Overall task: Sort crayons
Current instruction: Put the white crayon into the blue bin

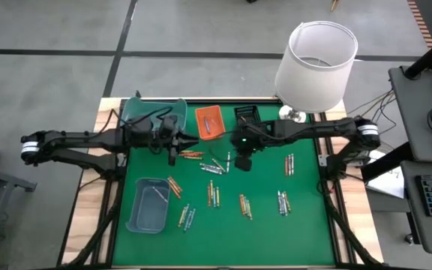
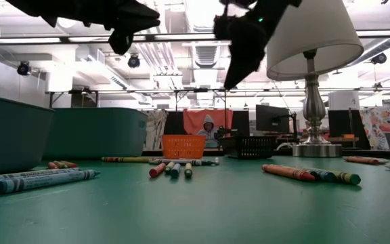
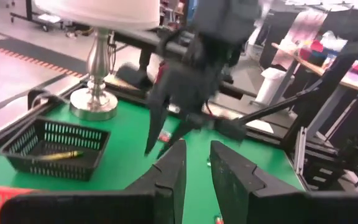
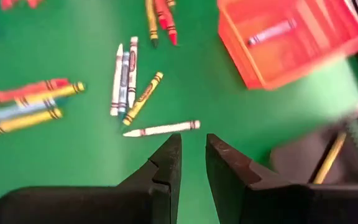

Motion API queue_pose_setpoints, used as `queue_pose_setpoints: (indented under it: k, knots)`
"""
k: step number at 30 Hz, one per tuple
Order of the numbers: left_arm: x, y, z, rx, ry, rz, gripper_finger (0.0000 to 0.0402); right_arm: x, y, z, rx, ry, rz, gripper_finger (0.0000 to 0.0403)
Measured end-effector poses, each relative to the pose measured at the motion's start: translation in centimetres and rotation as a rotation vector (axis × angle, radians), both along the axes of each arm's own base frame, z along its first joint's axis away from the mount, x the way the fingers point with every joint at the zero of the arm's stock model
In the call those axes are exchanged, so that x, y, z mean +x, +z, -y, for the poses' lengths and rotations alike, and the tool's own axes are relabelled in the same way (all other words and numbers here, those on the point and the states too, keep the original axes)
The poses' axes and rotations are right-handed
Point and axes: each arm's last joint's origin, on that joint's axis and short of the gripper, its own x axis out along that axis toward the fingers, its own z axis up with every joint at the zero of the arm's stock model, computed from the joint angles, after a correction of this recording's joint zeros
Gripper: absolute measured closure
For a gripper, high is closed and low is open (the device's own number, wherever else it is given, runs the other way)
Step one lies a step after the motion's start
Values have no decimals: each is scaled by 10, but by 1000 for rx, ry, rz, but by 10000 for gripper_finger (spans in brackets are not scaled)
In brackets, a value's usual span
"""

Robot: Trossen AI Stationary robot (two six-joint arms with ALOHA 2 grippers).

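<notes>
My right gripper (image 4: 193,155) hangs empty, fingers slightly parted, above a white crayon (image 4: 161,129) lying loose on the bench (image 1: 306,225); my left gripper (image 1: 172,154) waits empty nearby. I should drop straight, straddle it crosswise, then carry it to the small teal tray.

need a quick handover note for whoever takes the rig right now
Left pincer: raised over the mat's back left, open a little, empty.
Right pincer: raised mid-mat near the black tray, open a little, empty.
Done: one crayon in the orange tray, a yellow one in the black tray, at least one in the small teal tray.
Left: most crayons lie in small clusters on the green mat.
</notes>
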Motion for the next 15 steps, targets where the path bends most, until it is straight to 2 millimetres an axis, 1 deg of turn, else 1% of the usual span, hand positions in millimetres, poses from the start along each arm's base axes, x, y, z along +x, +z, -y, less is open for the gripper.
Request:
queue_pose_setpoints:
  k: [4,8,11,15]
  knots:
    - [0,5,0,5,-1,12,346,24,-12,2,-115,201,-66,339]
    - [-2,5,0,2,-2,-9,346,41,-30,4,-224,417,-158,339]
    - [-3,1,0,-6,-2,-43,346,50,-40,4,-293,566,-216,339]
    - [-3,-1,1,-9,-3,-66,346,55,-55,5,-374,755,-279,339]
